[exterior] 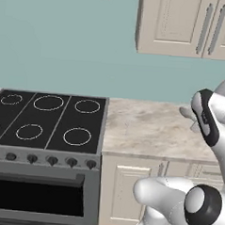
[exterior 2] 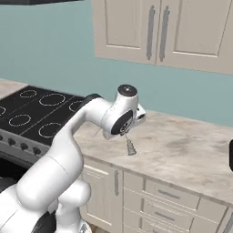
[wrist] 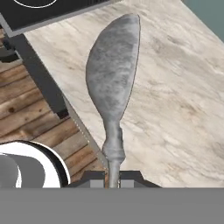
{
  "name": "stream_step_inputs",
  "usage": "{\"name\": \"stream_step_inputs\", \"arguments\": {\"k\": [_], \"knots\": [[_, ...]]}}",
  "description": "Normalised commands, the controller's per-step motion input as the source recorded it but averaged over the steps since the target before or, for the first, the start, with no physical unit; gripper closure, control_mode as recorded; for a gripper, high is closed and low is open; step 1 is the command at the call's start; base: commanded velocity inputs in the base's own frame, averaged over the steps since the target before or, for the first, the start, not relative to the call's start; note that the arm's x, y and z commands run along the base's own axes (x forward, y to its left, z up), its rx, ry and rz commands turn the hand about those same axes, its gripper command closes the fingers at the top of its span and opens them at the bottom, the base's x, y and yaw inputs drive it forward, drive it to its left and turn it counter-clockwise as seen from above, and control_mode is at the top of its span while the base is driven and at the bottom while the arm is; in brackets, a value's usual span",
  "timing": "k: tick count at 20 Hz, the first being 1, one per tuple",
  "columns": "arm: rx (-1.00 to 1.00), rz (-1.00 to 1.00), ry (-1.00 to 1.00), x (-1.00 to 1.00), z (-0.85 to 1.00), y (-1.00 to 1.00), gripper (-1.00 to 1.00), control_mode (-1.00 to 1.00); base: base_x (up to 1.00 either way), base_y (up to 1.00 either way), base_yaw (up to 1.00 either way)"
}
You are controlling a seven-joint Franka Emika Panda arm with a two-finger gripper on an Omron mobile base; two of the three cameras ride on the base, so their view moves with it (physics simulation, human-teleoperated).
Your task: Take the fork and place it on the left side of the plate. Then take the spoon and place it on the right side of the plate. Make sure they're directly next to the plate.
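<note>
The end effector (wrist: 113, 177) grips the spoon (wrist: 113, 76) by its handle, lifted above the marble tabletop (exterior 2: 182, 150), with the stove (exterior: 43, 119) just left of it.

Left base view: set behind the arm to its left, facing forward and slightly down at mid range. Takes in the stove (exterior: 47, 122) on the left, the counter (exterior: 146, 130) beside it, teal wall and upper cabinets (exterior: 186, 24).

Right base view: behind the arm to its right, facing forward and down, angled leftward across the counter (exterior 2: 182, 154). Stove (exterior 2: 32, 116) at far left; upper cabinets (exterior 2: 159, 32) above.

Shared ground: stove's right edge, the counter stretch next to it, its front edge, wall, cabinets.

Hand view: very near, looking along the spoon (wrist: 113, 83) over the counter's front edge (wrist: 83, 127), stove corner (wrist: 48, 13) at top left, wood floor (wrist: 26, 109) below.
</note>
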Motion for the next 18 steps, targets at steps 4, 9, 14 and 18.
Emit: {"name": "stream_step_inputs", "arguments": {"k": [4, 9, 14, 18], "knots": [[0.0, 0.0, 0.0, 0.0, 0.0, 0.0, 1.0, 1.0, -0.85, 0.55, 0.37], [0.0, 0.0, 0.0, 0.0, 0.0, 0.0, 1.0, 1.0, -0.87, 0.64, 0.37], [0.0, 0.0, 0.0, 0.0, 0.0, 0.0, 1.0, 1.0, -0.81, 0.73, 0.39], [0.0, 0.0, 0.0, 0.0, 0.0, 0.0, 1.0, 1.0, -0.81, 0.76, 0.39]]}}
